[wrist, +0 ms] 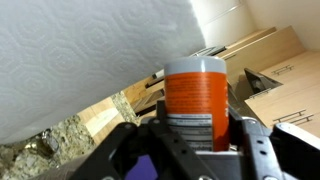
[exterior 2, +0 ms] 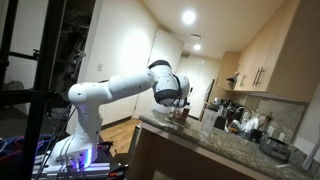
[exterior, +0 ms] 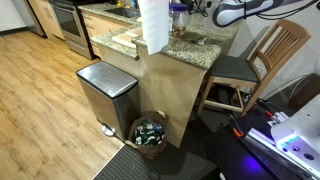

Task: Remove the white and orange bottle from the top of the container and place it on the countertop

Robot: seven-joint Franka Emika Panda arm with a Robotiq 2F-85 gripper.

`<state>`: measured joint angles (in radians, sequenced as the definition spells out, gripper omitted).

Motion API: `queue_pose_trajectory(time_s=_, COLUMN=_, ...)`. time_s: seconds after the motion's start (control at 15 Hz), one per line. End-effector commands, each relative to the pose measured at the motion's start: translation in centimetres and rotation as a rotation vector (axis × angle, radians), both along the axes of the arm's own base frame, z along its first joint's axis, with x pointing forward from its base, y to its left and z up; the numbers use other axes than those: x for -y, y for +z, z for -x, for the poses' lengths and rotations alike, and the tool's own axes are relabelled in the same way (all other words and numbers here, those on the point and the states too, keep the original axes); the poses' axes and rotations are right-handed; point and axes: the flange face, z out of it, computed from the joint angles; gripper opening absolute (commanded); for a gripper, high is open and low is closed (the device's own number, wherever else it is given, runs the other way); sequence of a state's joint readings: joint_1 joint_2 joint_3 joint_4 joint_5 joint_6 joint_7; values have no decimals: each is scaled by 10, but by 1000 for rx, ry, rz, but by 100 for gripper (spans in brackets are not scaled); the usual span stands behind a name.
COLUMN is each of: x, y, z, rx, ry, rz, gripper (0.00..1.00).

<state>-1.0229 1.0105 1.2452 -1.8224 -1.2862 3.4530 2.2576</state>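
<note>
Bottle (wrist: 194, 95): upright, long axis vertical, seated between the jaws, which clasp its sides; paper roll (wrist: 90, 50) just beside.

the white and orange bottle (wrist: 195, 100) shows an orange band under a pale grey-white top, and the gripper (wrist: 195, 128) is black. the paper towel roll (wrist: 80, 55) is white with an embossed hexagon pattern; the countertop (wrist: 55, 145) is speckled beige-brown. in an exterior view the trash bin (exterior: 105, 88) is silver-grey, the floor (exterior: 40, 70) brown wood.
</note>
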Motion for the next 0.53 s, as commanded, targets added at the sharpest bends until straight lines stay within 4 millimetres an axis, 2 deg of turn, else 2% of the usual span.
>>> queue_pose_trajectory(time_s=0.0, x=7, y=-7, z=3, rx=11, ry=38, rz=-186, gripper=25)
queue_pose_trajectory(time_s=0.33, x=5, y=-51, z=-1, rx=-77, ry=62, rz=-398, gripper=25)
queue_pose_trajectory(time_s=0.4, x=4, y=-43, z=-1, rx=-62, ry=51, rz=-302, gripper=50)
queue_pose_trajectory(time_s=0.47, x=5, y=-50, z=-1, rx=-65, ry=56, rz=-342, gripper=50)
